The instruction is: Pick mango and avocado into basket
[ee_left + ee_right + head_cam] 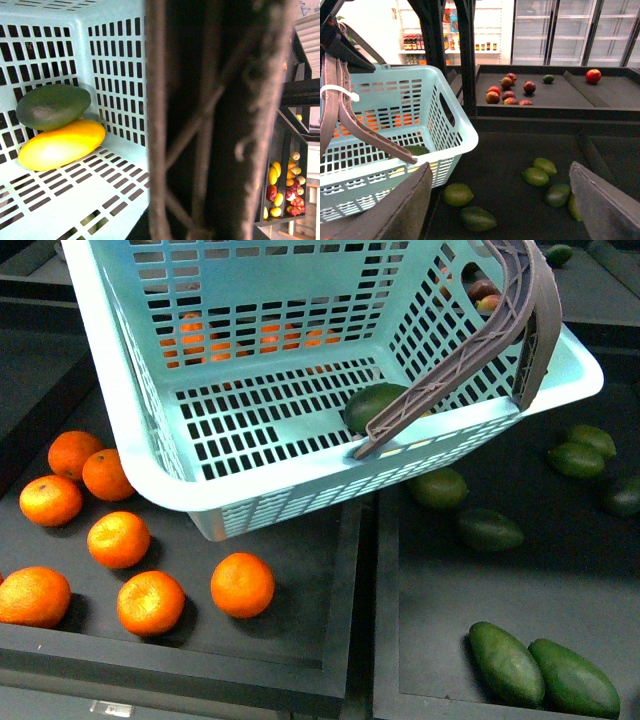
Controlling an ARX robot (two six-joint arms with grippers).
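Already the basket [130, 430] hangs tilted over the fruit trays, holding both picks.
Its plastic looks stiff and light, best carried by the grey-brown handle [500, 330]. In its low corner the mango [61, 145] lies flat, long axis along the slotted wall; likely firm, smooth, slippery, so grip across the middle. The avocado [52, 106] rests on it, parallel. The right pincer [500, 200] stands wide and empty; the left I cannot tell.

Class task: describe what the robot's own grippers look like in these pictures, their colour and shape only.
Only the right gripper shows clearly: two broad, flat, dark grey fingers with slanted edges and a plain matt surface, with no markings or cables visible. The front view shows no arm. In the left wrist view, only dark, blurred shapes fill the foreground, so its gripper cannot be described.
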